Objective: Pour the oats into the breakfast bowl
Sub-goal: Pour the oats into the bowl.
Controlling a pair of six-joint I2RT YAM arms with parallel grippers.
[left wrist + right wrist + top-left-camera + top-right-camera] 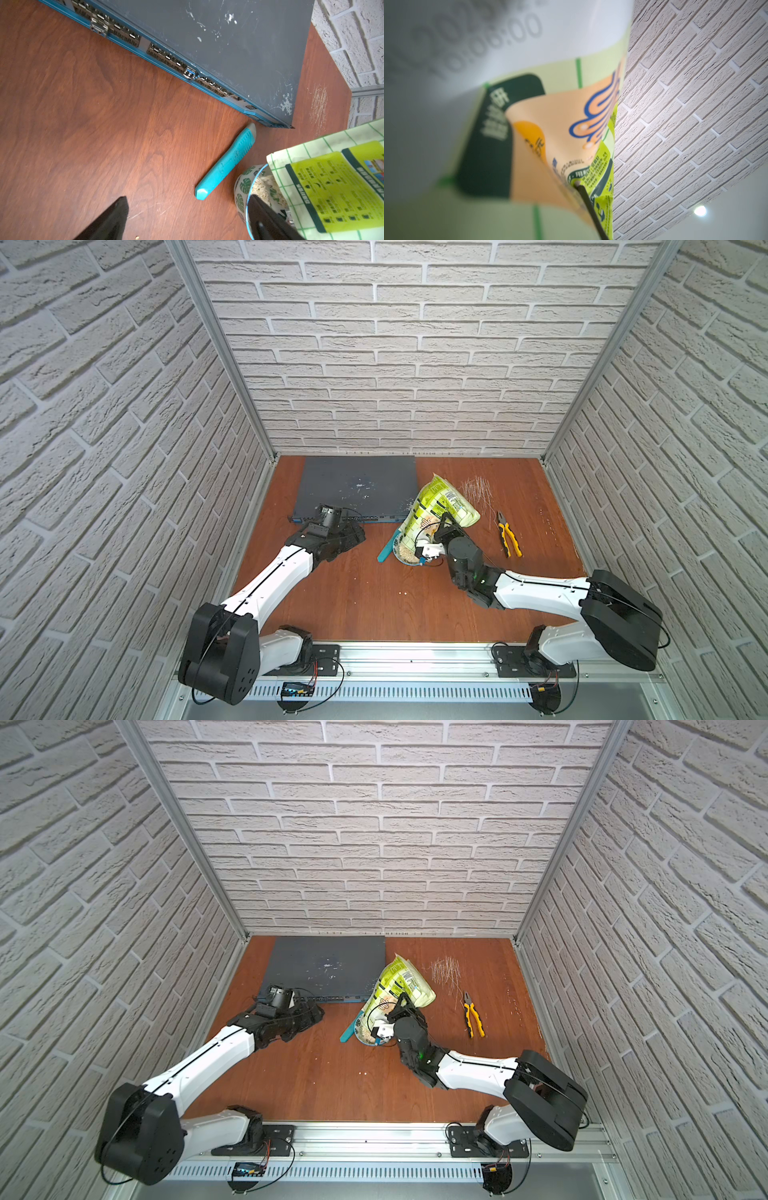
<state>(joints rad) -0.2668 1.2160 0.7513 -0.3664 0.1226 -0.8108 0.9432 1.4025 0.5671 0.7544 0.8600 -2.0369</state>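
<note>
Two arms are reaching from an aluminium rail (pixel 415 655) over a reddish wooden table (pixel 374 614), where a few stray flakes (pixel 402 593) are lying. Further in, the breakfast bowl (pixel 241 187) is sitting just beside a teal cutter (pixel 226 164) and holding the oats (pixel 264 185) — the right gripper (pixel 448 523) is pinching the green pouch (pixel 444 499), tipping its mouth over the bowl. The left gripper (pixel 356 533) is hovering spread and empty by a grey network switch (pixel 357 485); white brick-pattern walls (pixel 395 364) are closing in the far side.
</note>
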